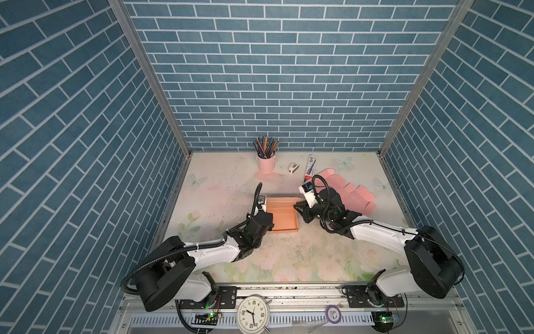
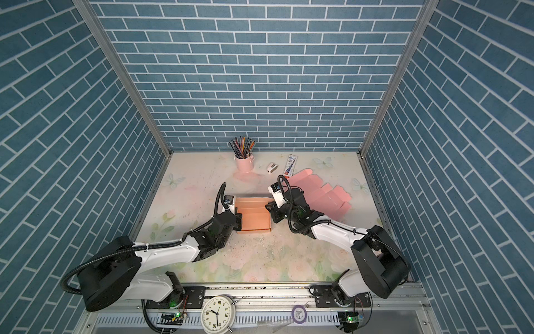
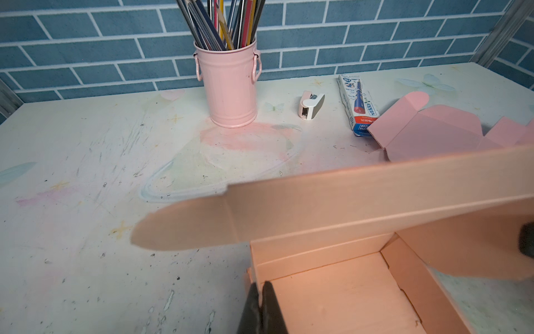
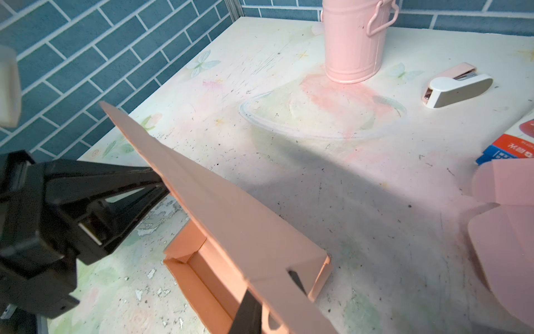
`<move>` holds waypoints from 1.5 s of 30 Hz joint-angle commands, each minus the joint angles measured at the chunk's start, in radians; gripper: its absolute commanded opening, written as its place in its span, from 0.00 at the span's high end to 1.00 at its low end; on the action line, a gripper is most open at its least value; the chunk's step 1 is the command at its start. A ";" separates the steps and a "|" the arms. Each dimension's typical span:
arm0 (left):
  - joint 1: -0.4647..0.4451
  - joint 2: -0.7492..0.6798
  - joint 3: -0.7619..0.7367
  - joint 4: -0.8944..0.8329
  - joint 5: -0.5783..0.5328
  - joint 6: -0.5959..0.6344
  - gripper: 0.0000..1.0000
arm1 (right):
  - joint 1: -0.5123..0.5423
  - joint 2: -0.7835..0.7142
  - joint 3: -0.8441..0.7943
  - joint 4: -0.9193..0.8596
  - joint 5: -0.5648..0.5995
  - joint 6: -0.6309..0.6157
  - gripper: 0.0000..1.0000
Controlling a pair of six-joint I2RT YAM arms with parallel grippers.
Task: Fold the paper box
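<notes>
Left wrist: box lid before flat cardboard

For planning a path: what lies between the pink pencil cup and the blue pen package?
A small white stapler, touching neither; the left wrist view shows it.

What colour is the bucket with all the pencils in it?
The bucket is pink. It shows best in the left wrist view.

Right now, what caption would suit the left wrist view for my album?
Left end effector pinching the side wall of a half-folded paper box, pencil cup behind.
</notes>
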 commanded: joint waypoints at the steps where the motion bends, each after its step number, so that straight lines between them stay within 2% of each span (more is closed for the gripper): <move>1: -0.030 -0.010 0.012 -0.033 0.031 -0.046 1.00 | 0.040 -0.022 -0.016 0.023 -0.028 0.005 0.81; 15: -0.111 0.012 -0.139 0.203 -0.020 0.058 0.98 | 0.068 -0.052 -0.069 0.037 -0.003 0.014 0.82; 36: -0.147 0.014 -0.213 0.275 -0.062 0.039 0.96 | 0.074 -0.116 -0.149 0.037 0.036 0.034 0.81; 40: -0.147 0.012 -0.210 0.268 -0.061 0.041 0.96 | 0.074 -0.135 -0.153 0.007 0.070 0.038 0.76; 45: -0.148 0.017 -0.208 0.270 -0.050 0.050 0.95 | 0.074 -0.194 -0.171 -0.044 0.132 0.045 0.61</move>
